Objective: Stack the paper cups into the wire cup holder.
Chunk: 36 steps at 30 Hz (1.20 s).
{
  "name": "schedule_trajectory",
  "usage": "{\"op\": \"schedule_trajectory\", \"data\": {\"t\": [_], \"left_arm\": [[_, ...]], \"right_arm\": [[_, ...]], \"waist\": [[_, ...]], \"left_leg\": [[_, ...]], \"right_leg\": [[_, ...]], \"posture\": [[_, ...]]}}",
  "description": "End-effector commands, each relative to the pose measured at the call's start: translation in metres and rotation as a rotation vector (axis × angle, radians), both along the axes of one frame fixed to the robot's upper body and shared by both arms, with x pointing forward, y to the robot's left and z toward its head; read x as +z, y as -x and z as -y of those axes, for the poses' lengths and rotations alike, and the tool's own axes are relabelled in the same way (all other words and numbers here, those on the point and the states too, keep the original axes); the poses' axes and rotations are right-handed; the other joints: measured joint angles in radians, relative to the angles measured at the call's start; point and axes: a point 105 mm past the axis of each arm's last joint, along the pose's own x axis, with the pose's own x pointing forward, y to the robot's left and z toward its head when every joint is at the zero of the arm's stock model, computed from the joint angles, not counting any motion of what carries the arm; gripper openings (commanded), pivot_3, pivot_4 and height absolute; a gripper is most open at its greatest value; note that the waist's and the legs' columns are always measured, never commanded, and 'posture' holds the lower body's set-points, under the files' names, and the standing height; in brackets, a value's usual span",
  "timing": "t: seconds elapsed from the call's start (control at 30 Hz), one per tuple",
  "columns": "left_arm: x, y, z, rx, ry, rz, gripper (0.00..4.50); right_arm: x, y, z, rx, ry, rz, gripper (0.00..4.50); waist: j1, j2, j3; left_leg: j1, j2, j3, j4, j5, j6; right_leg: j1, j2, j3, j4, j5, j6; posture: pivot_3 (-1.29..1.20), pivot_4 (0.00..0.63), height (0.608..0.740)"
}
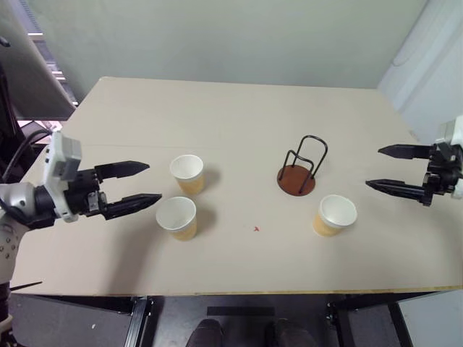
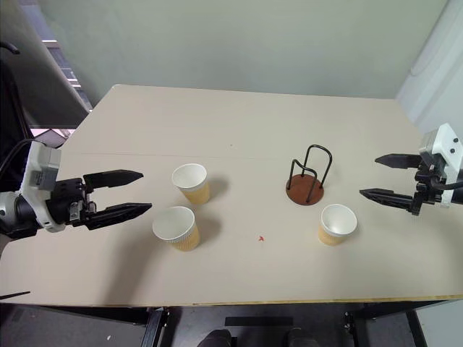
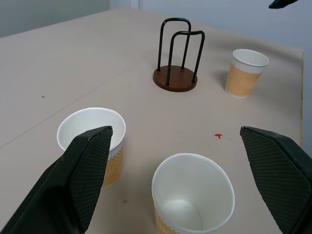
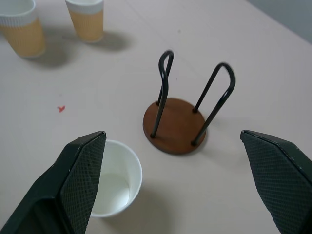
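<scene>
- Pincer left and pincer right both hang wide open, empty, above the bench.
- Holder stands empty mid-bench.
- One cup sits just beside the holder; two cups sit well left of it.
- Best approach: grip a cup's wall squarely, lower it upright between the wires.

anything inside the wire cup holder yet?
No. The wire cup holder is empty: its reddish-brown base shows bare between the black loops. All three paper cups stand upright on the table, apart from it. Nothing there is covered.
</scene>
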Motion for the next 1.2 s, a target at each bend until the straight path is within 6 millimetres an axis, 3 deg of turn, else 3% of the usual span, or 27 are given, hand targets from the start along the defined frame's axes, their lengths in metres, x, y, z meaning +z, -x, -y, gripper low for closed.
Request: {"op": "schedule_trajectory", "data": {"t": [0.03,0.23,0.37,0.47,0.6,0.7,1.07,1.2], "left_arm": [[0.012,0.004,-0.007,0.022,-0.025,0.060,4.49],[0.015,0.005,-0.007,0.020,-0.014,0.069,4.49],[0.013,-0.001,0.002,0.005,-0.006,0.065,4.49],[0.014,-0.006,0.010,-0.005,0.000,0.065,4.49],[0.016,-0.004,0.017,-0.028,0.015,0.065,4.49],[0.018,-0.001,0.020,-0.037,0.020,0.063,4.49],[0.017,0.009,0.029,-0.064,0.002,0.072,4.49],[0.014,0.011,0.030,-0.061,-0.001,0.068,4.50]], "right_arm": [[0.023,0.005,-0.002,0.012,-0.053,0.080,4.50],[0.017,0.010,-0.005,0.074,-0.005,0.053,4.50],[0.006,-0.004,-0.018,0.069,0.032,0.023,4.50],[0.014,-0.017,-0.040,0.097,-0.059,0.022,4.50],[0.004,-0.046,-0.057,0.032,-0.046,0.015,4.50],[-0.004,-0.049,-0.070,0.067,-0.057,-0.019,4.50],[-0.032,-0.072,-0.075,0.017,-0.013,-0.099,4.50],[-0.038,-0.075,-0.083,0.036,-0.023,-0.113,3.55]], "waist": [[0.000,0.000,0.000],[0.000,0.000,0.000],[-0.003,0.000,0.000],[-0.010,0.000,0.000],[-0.019,0.000,0.000],[-0.019,0.000,0.000],[-0.015,0.000,0.000],[-0.016,0.000,0.000]], "left_leg": [[0.000,0.000,0.000,0.000,0.000,0.000],[0.000,0.000,0.000,0.000,0.000,0.000],[0.000,0.000,0.000,0.001,0.000,0.000],[0.001,0.000,0.000,0.002,0.000,0.000],[0.001,0.001,0.001,0.002,0.000,0.000],[-0.001,0.001,0.000,0.001,0.000,0.000],[-0.002,0.001,0.000,0.002,0.000,0.000],[-0.002,0.001,0.001,0.001,0.000,-0.001]], "right_leg": [[0.000,0.000,0.000,0.000,0.000,0.000],[0.000,0.000,0.000,0.000,0.000,0.000],[0.000,0.000,0.000,0.001,0.000,0.000],[-0.001,0.000,0.001,0.003,0.000,0.000],[-0.003,0.001,0.001,0.006,0.000,0.000],[-0.006,0.001,0.001,0.006,0.000,0.000],[-0.007,-0.002,0.001,0.006,0.001,0.001],[-0.007,-0.001,0.001,0.008,0.001,0.001]], "posture": [[0.00,0.150,0.740],[0.00,0.150,0.740],[0.00,0.150,0.740],[0.00,0.150,0.740],[0.00,0.150,0.740],[0.00,0.150,0.740],[0.00,0.150,0.740],[0.00,0.150,0.740]]}}
